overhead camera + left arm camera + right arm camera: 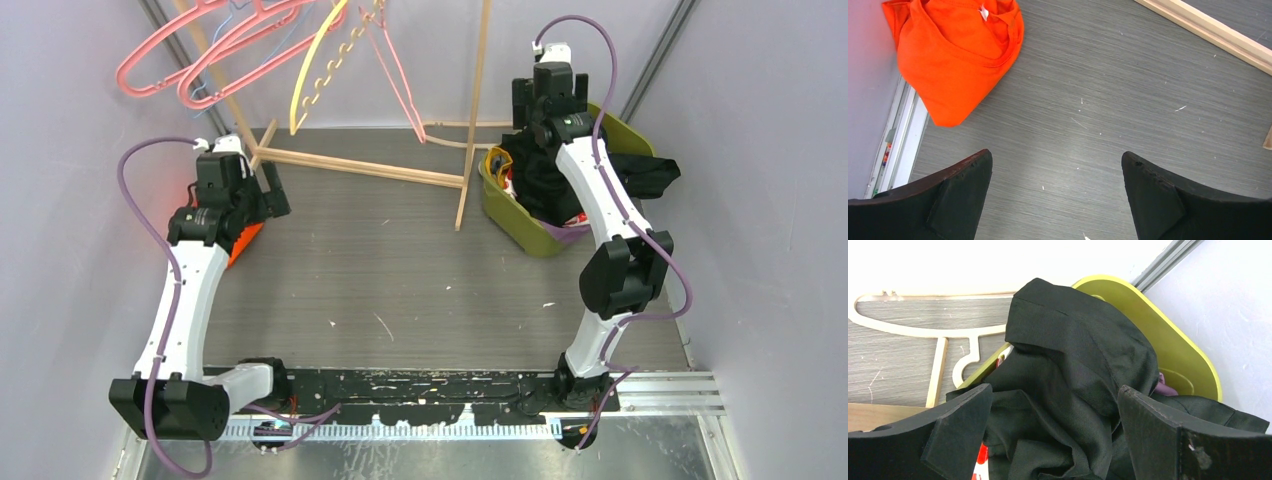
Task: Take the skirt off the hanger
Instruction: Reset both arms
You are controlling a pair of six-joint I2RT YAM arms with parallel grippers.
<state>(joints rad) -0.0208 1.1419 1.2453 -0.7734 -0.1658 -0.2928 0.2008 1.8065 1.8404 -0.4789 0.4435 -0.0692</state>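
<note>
Black skirt (1073, 370) lies in the green bin (1173, 350) beneath the right gripper (1054, 391) (jaws apart, like the left gripper's (1056, 156)).

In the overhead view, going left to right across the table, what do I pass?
orange fabric garment → light wooden rack upright → yellow-green plastic bin

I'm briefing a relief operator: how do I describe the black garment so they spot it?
In the far right corner of the table, a yellow-green bin sits by the wall. The black garment is heaped in it, spilling over the rim. It is the only black cloth; the orange garment lies far left.
</note>
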